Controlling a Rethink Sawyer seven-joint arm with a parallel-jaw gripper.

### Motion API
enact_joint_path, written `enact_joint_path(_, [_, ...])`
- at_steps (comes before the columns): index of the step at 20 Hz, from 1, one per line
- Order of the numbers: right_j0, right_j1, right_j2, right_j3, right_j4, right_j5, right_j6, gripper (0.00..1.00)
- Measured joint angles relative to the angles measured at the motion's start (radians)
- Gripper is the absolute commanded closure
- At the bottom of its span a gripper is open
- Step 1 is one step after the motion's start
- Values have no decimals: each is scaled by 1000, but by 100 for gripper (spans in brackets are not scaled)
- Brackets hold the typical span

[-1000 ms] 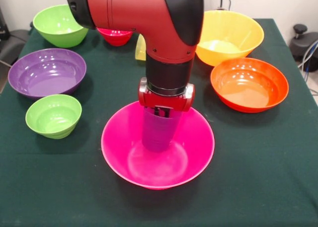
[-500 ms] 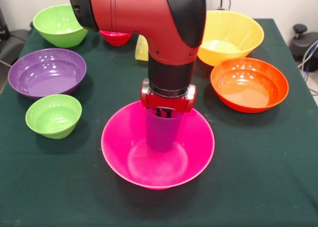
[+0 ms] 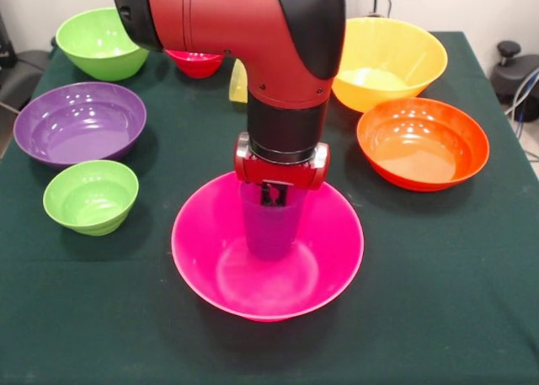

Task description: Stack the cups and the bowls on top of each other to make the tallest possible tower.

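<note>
My gripper (image 3: 274, 195) hangs over the large pink bowl (image 3: 337, 267) at the table's middle. It is shut on the rim of a purple cup (image 3: 269, 229), which stands upright inside the bowl with its base near the bowl's floor. One dark finger shows at the cup's rim. The arm hides the cup's top edge. Other bowls stand apart on the green cloth: purple (image 3: 80, 122), small green (image 3: 90, 195), medium green (image 3: 101, 41), small red (image 3: 195, 62), yellow-orange (image 3: 389, 61) and orange-red (image 3: 423, 142). A yellow cup (image 3: 238, 83) peeks out behind the arm.
The bowls ring the pink one on the left, far and right sides. Dark equipment (image 3: 514, 69) sits beyond the table's right edge.
The gripper and the purple cup shifted slightly right, then back left, staying inside the pink bowl. Nothing else moved.
</note>
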Motion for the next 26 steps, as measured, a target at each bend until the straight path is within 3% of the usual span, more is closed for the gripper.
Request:
enact_joint_path(5, [-17,-17,7,-4,0,0,0,100])
enact_joint_path(19, [-13,89,31,-192,0,1,0,100])
enact_joint_path(26, [-13,106,34,-232,0,1,0,100])
